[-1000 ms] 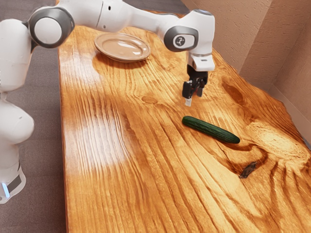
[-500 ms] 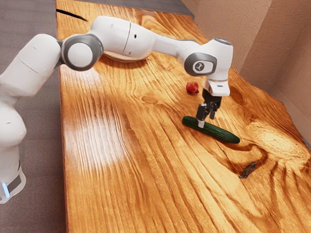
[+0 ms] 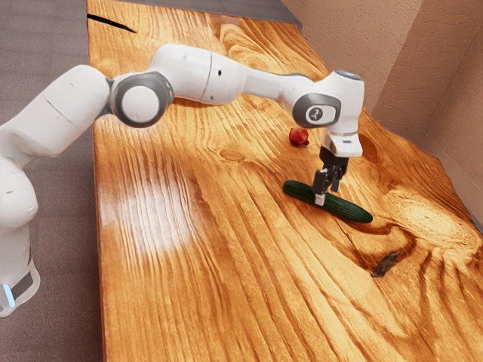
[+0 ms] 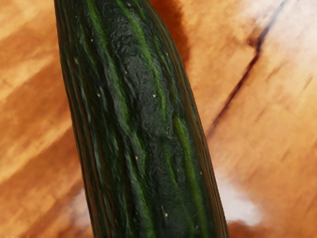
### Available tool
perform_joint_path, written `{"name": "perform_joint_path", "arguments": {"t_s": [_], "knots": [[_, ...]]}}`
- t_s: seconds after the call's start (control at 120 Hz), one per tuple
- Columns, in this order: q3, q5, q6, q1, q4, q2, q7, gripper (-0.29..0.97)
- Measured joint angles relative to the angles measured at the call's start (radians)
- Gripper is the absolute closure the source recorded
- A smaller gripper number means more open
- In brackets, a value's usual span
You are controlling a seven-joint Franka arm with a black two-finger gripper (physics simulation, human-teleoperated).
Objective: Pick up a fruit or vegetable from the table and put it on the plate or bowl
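Nearest my camera on the wrist, the cucumber [image 4: 143, 129] lies directly under the hand, its dark ribbed skin running lengthwise, with bare desk on either side of it. That tells me the hand is centred across the cucumber's width, which the side camera cannot confirm.

From the exterior view, the cucumber lies flat on the desk [image 3: 189, 249], and the hand [image 3: 323, 194] sits low over it, nearer the end that points to the exterior view's left. I cannot tell whether the hand is open or closed around it.

I judge this to be the grasp step. Next I need a firm hold confirmed, then a straight lift before carrying toward the plate or bowl.

Beyond the cucumber, a small red fruit [image 3: 299, 136] rests near it on the desk, a detail the side camera gives me.
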Motion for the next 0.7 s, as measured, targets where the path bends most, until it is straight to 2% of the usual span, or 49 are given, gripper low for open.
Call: {"name": "perform_joint_path", "arguments": {"t_s": [0.308,0.483,0.542,0.7], "knots": [[0.006,-0.006,0.011,-0.001,0.005,0.009,-0.006,0.01],[0.006,-0.007,0.014,-0.001,0.002,0.016,-0.014,0.34],[0.006,-0.006,0.016,-0.001,0.002,0.019,-0.016,0.42],[0.006,-0.002,0.019,-0.001,0.002,0.022,-0.022,0.44]]}}
